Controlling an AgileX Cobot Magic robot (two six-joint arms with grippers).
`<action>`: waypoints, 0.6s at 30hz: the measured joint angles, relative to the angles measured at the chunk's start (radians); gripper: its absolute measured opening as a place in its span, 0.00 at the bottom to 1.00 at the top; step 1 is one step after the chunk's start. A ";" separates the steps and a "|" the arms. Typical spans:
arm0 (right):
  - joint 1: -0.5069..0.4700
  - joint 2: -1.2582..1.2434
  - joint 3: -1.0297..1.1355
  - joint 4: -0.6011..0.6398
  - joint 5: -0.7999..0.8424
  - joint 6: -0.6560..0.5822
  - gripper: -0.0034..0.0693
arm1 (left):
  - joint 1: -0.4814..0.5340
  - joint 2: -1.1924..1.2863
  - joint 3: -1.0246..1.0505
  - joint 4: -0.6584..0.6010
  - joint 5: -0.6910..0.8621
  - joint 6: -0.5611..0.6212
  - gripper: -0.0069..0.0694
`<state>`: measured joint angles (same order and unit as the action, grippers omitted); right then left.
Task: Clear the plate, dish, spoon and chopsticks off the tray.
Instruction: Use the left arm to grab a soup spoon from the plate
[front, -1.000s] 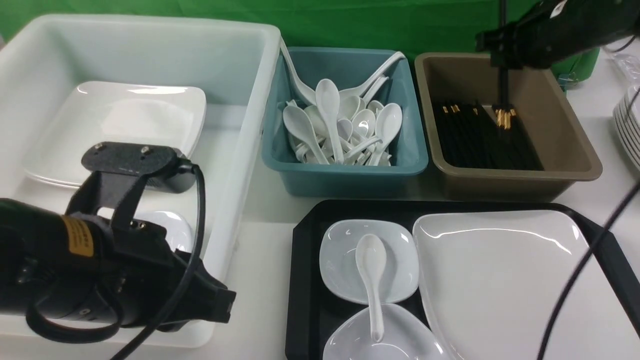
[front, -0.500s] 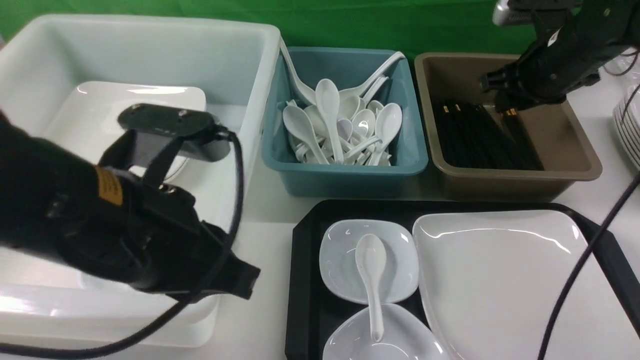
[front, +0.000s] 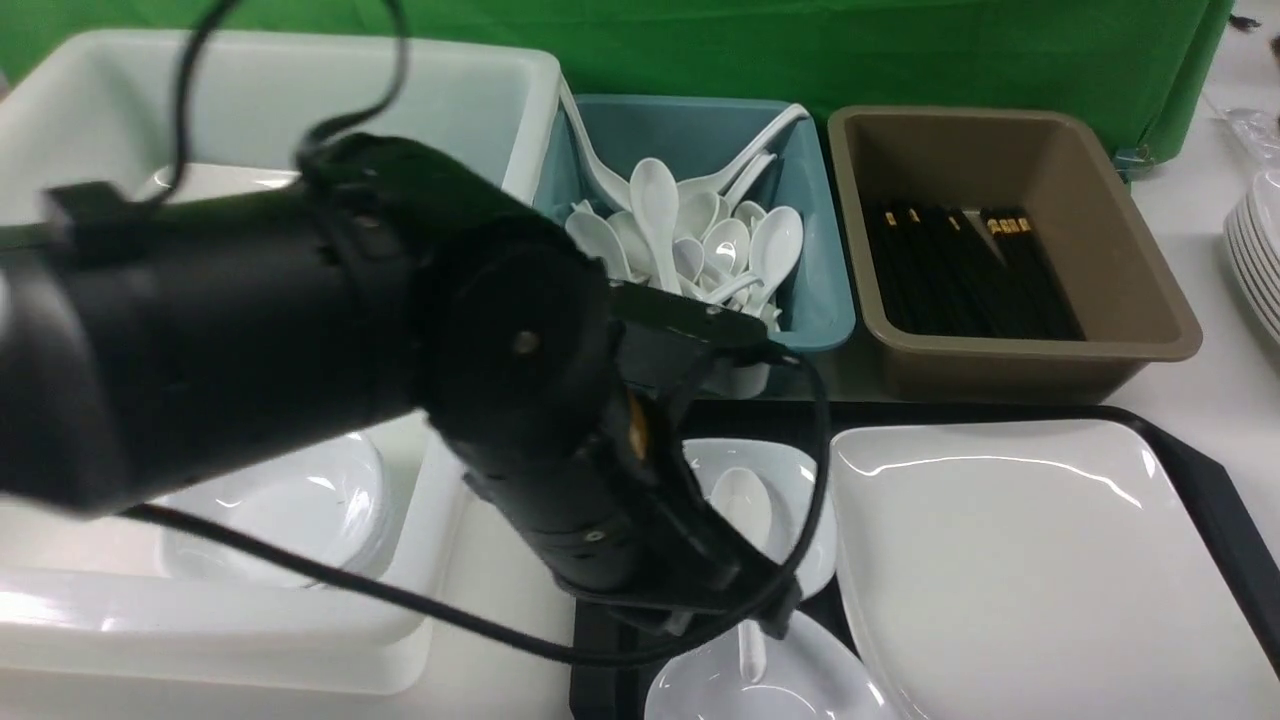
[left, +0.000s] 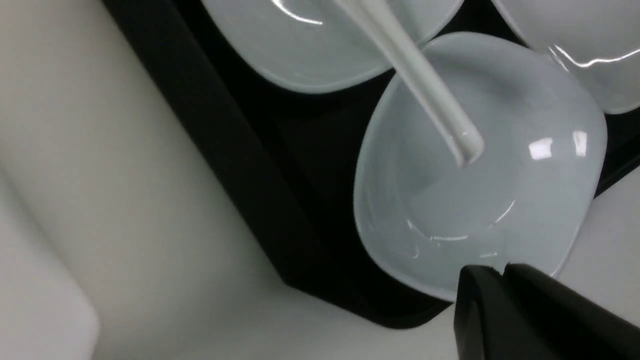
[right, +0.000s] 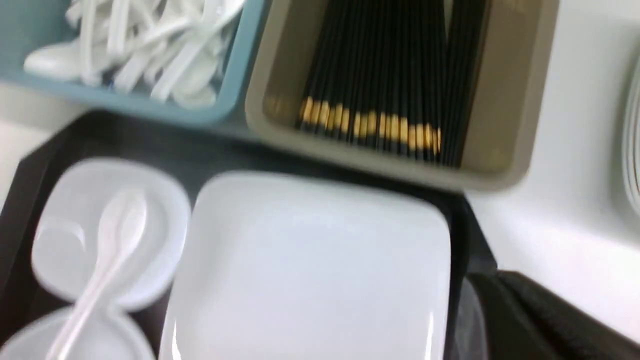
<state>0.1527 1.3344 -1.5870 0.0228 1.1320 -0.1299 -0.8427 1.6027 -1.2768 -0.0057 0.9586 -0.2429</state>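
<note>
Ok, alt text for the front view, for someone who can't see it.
The black left arm fills the left and centre, over a black tray holding a spoon across two small dishes and a large plate. Behind: a white tub, a teal bin of spoons, a brown bin of chopsticks.

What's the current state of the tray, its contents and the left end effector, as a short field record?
Tray: large black plastic rectangular tray, holds plate, two dishes, spoon
Plate: large glossy white squarish plate, on tray's right side
Spoon: glossy white soup spoon, bowl in farther small white dish, handle over nearer dish
Chopsticks: thin black sticks, in brown tub; none seen on tray
Left end effector: shut, empty, by nearer dish's edge
</note>
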 joint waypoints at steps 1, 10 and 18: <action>0.000 -0.036 0.037 0.000 0.000 0.000 0.11 | -0.003 0.023 -0.019 0.006 0.000 0.000 0.14; 0.000 -0.376 0.440 0.000 -0.072 0.018 0.15 | -0.006 0.260 -0.212 0.030 -0.002 -0.052 0.52; 0.000 -0.473 0.557 0.000 -0.114 0.033 0.18 | -0.006 0.409 -0.263 0.093 -0.017 -0.156 0.68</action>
<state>0.1527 0.8614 -1.0302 0.0228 1.0179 -0.0970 -0.8490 2.0113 -1.5402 0.0869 0.9411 -0.3990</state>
